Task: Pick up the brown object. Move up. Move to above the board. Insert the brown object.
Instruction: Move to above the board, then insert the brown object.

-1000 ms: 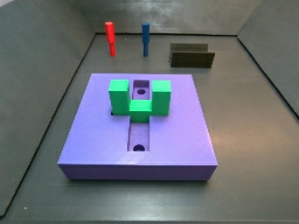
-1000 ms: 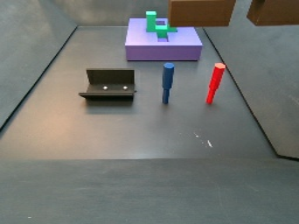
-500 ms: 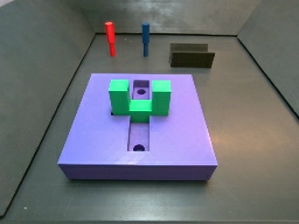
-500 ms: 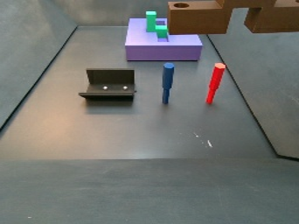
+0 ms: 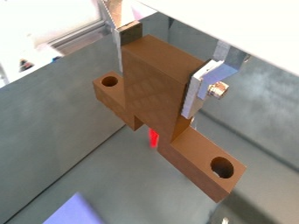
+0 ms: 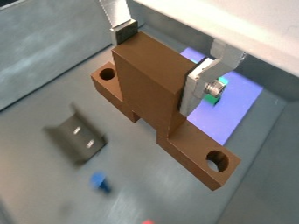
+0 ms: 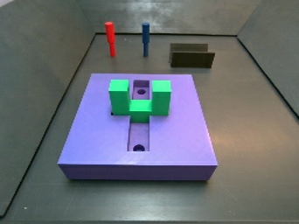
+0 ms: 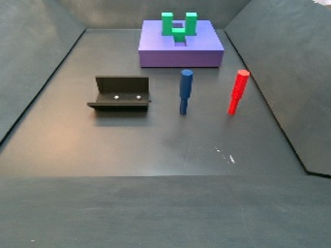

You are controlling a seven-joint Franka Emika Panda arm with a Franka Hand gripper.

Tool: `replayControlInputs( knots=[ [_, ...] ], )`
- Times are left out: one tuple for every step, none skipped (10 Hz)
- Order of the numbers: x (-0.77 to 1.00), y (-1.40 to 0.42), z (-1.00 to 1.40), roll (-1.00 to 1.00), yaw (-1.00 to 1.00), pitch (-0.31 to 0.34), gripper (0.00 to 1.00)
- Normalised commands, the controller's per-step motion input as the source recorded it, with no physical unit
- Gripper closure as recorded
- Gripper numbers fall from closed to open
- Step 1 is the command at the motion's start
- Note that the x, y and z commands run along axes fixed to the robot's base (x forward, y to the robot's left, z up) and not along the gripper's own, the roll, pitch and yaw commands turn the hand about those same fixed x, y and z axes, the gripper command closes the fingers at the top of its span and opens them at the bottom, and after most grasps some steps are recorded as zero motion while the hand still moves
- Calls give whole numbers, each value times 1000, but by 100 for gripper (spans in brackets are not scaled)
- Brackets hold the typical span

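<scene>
My gripper (image 5: 162, 66) is shut on the brown object (image 5: 158, 83), a reddish-brown piece with a raised middle block and a flat bar with round holes at its ends. Both wrist views show it; the silver fingers (image 6: 198, 85) clamp the block of the brown object (image 6: 152, 83) at the gripper (image 6: 162, 59). Gripper and brown object are out of both side views. The lavender board (image 7: 176, 122) lies on the floor with a green U-shaped block (image 7: 139, 96) over its groove. It also shows in a side view (image 8: 181, 50) and below the held piece in a wrist view (image 6: 246, 98).
A red peg (image 7: 110, 38) and a blue peg (image 7: 146, 38) stand upright beyond the board, also in a side view as red peg (image 8: 238, 91) and blue peg (image 8: 185, 90). The dark fixture (image 7: 191, 56) stands near them, also in a side view (image 8: 120, 93). Grey walls enclose the floor.
The gripper with the brown object has moved sideways out of the top edge of a side view, uncovering the green block. Board, pegs and fixture have not moved.
</scene>
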Motion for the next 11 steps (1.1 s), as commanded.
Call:
replayControlInputs(
  knots=[
    [290, -1400, 132, 13, 10, 83, 100],
    [321, -1400, 137, 10, -3, 122, 100],
    [340, -1400, 142, 7, -3, 146, 100],
    [378, -1400, 159, 8, -1, 168, 100],
    [417, -1400, 171, 16, 8, 168, 100],
    [191, -484, 70, 34, 6, 163, 100],
    [0, 0, 0, 20, 0, 0, 100],
    [0, 0, 0, 23, 0, 0, 100],
    [0, 0, 0, 20, 0, 0, 100],
    [0, 0, 0, 16, 0, 0, 100],
    [89, -14, -69, -1, -6, 34, 100]
  ],
)
